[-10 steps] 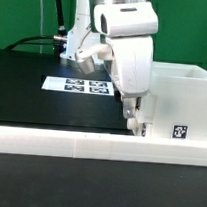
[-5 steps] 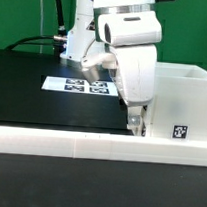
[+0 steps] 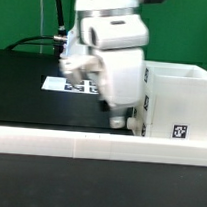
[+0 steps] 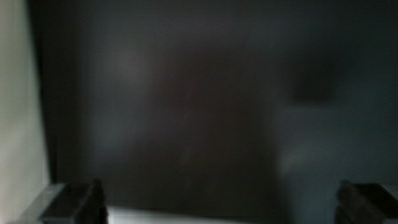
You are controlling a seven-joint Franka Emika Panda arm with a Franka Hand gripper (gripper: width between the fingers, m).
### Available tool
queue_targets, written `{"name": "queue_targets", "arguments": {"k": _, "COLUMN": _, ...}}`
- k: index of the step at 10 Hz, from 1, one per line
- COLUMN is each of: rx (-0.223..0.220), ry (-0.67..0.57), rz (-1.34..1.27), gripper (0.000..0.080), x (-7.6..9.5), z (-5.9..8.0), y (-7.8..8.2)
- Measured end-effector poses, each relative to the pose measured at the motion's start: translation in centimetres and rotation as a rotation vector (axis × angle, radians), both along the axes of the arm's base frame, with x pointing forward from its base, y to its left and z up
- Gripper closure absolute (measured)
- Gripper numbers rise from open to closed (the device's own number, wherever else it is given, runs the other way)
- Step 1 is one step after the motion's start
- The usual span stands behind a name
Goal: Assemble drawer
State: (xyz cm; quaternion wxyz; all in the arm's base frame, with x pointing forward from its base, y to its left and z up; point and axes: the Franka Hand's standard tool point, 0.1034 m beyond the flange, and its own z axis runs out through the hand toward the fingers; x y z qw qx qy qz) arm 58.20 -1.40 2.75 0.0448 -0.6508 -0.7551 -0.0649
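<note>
Arm bent downward, hand (image 3: 121,120) low, fingers (image 4: 77,203) spread apart, empty.

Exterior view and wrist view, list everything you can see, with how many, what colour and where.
drawer housing: one, white, open-topped, at the exterior view's right, a square tag on its front.
marker board: one, white with black tags, flat on the table behind the arm, partly hidden.
low wall: one, white, running across the front.
table: one, black surface.
cables: black, at the back, exterior view's left.
arm: one, white.
gripper: one, beside the housing's corner; jaws apart in the wrist view, nothing between them.
</note>
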Motion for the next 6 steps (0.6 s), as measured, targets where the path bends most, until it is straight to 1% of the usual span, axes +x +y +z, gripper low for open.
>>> {"name": "queue_targets", "arguments": {"k": 1, "rx": -0.007, "ry": 0.004, "rz": 0.005, "gripper": 0.0150, "x": 0.00, "z": 0.18, "y": -2.31}}
{"name": "queue_targets", "arguments": {"k": 2, "rx": -0.009, "ry": 0.000, "rz": -0.002, "gripper": 0.0150, "x": 0.05, "z": 0.33, "y": -3.15}}
{"name": "queue_targets", "arguments": {"k": 4, "rx": -0.007, "ry": 0.004, "rz": 0.003, "gripper": 0.0150, "x": -0.05, "z": 0.12, "y": -2.79}}
{"name": "queue_targets", "arguments": {"k": 6, "rx": -0.006, "ry": 0.005, "rz": 0.002, "gripper": 0.0150, "x": -0.08, "z": 0.08, "y": -2.81}}
